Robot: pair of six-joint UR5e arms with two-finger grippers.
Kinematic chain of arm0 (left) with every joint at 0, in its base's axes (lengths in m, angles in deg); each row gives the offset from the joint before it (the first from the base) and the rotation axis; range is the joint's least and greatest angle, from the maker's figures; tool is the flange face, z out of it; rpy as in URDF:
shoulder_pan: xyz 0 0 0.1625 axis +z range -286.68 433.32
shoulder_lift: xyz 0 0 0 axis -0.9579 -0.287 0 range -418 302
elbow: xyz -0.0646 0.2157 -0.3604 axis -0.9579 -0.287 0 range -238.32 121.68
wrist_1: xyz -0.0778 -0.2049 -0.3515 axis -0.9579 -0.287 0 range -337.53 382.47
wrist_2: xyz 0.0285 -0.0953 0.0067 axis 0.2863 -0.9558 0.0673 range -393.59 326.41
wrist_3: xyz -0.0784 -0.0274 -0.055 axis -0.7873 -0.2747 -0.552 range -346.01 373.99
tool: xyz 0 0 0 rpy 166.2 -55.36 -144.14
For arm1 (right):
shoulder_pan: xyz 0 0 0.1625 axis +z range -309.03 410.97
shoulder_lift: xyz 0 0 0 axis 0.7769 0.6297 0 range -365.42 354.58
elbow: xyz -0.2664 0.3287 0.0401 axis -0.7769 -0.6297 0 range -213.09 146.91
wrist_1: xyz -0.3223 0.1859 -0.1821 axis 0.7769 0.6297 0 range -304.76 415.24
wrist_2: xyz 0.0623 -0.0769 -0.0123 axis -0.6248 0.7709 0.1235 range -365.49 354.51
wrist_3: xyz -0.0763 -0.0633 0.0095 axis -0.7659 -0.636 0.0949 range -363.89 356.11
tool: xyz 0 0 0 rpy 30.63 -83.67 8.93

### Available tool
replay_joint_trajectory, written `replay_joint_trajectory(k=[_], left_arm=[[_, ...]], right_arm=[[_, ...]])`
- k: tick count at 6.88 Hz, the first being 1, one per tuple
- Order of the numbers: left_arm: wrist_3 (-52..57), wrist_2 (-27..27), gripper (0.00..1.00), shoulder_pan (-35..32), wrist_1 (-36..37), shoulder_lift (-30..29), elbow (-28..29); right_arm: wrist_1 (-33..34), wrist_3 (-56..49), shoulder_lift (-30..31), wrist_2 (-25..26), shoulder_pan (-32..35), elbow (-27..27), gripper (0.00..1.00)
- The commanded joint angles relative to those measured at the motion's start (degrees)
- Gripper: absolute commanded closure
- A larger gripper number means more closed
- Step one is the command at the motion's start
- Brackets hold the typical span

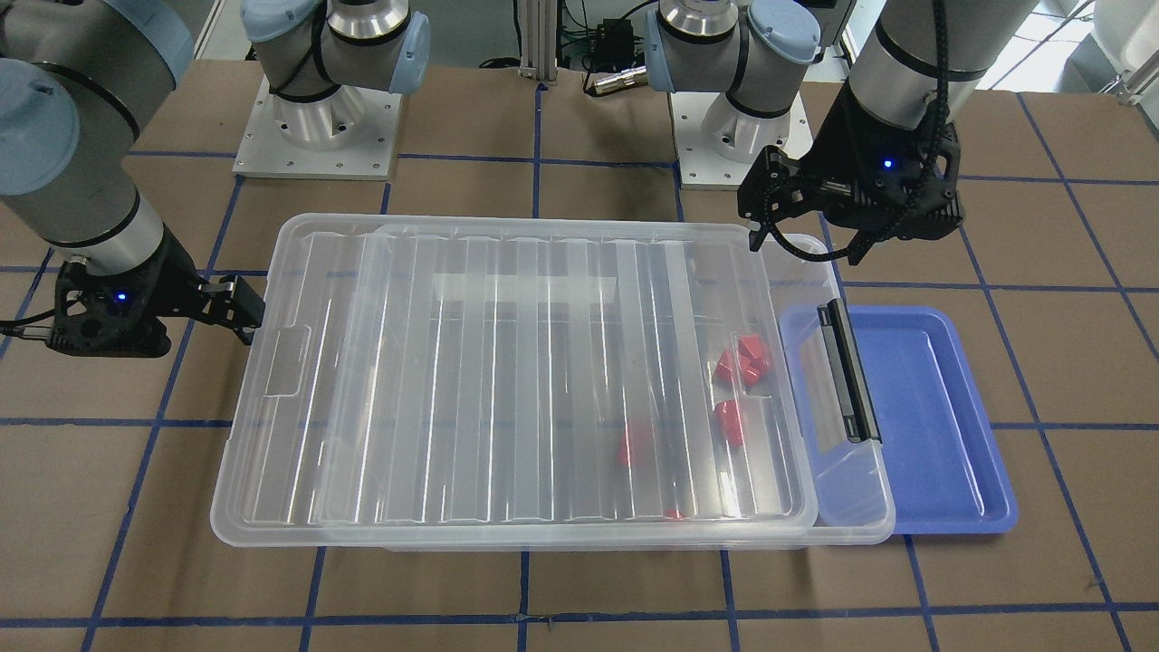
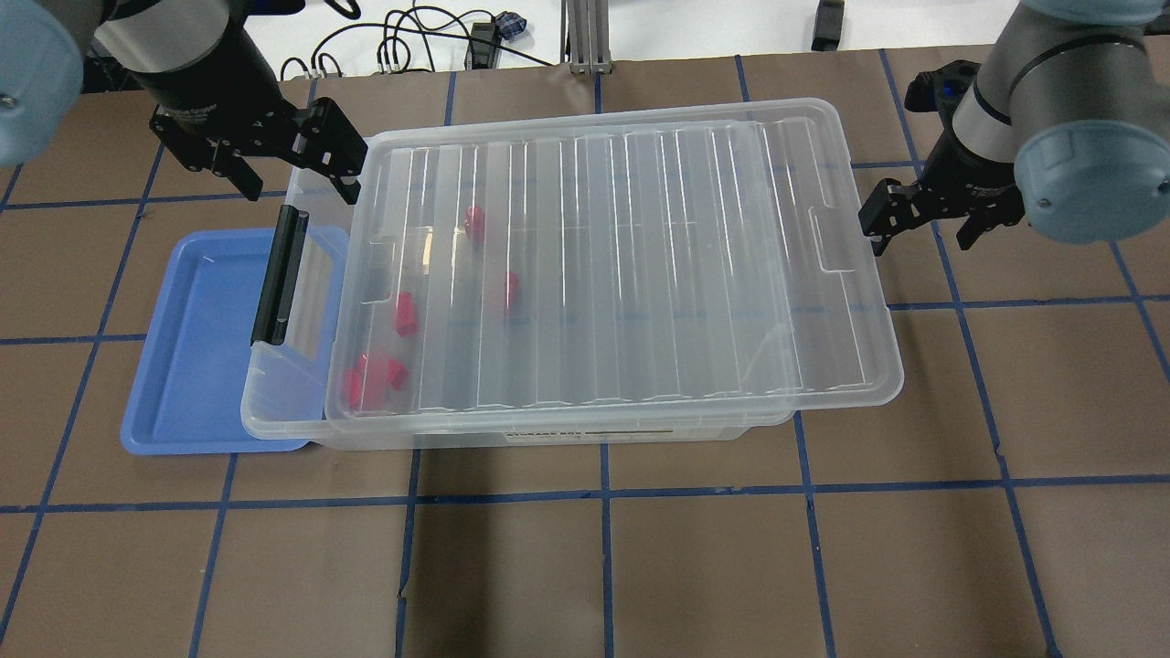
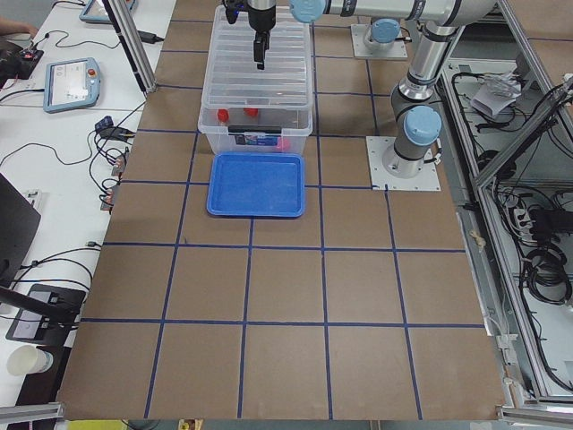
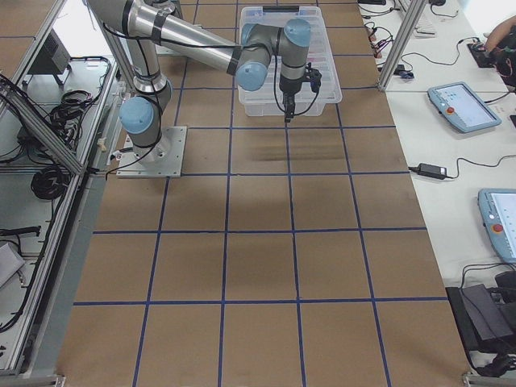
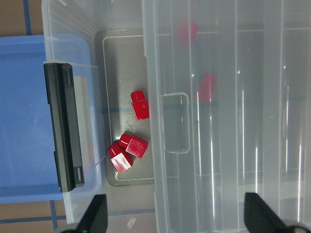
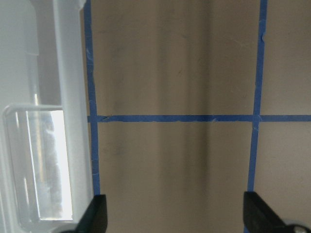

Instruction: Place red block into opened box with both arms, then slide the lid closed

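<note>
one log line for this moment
red blocks: in box | lid: on box, latch end uncovered | left gripper: open, empty | right gripper: open, empty

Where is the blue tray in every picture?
Front-facing: blue tray at the right.
Overhead: at the left.
Exterior left: upper middle.
Exterior right: not visible.
Left wrist: along the left edge.
Right wrist: not in it.
Shared landmark: the black latch bar beside the tray.

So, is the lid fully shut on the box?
No, partly open: the lid stops short of the latch on the box, leaving several red blocks uncovered.
</note>
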Motion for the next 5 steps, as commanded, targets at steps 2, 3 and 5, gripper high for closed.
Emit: replay_joint_trajectory(k=[2,3,5], left_arm=[[-0.06,0.09,0.00,0.30,0.29,0.10,-0.16],[-0.33,0.17,0.00,0.22,0.38,-0.34,0.10],[-0.60,0.17,0.00,0.30,1.78,-2.26,2.81]], right_arm=[[2.60,2.45,-0.63,0.04,4.90,-0.53,0.00],[2.69,2.45,-0.72,0.13,4.99,-0.70,0.00],[0.78,2.45,-0.02,0.39,5.08,-6.20,0.00]])
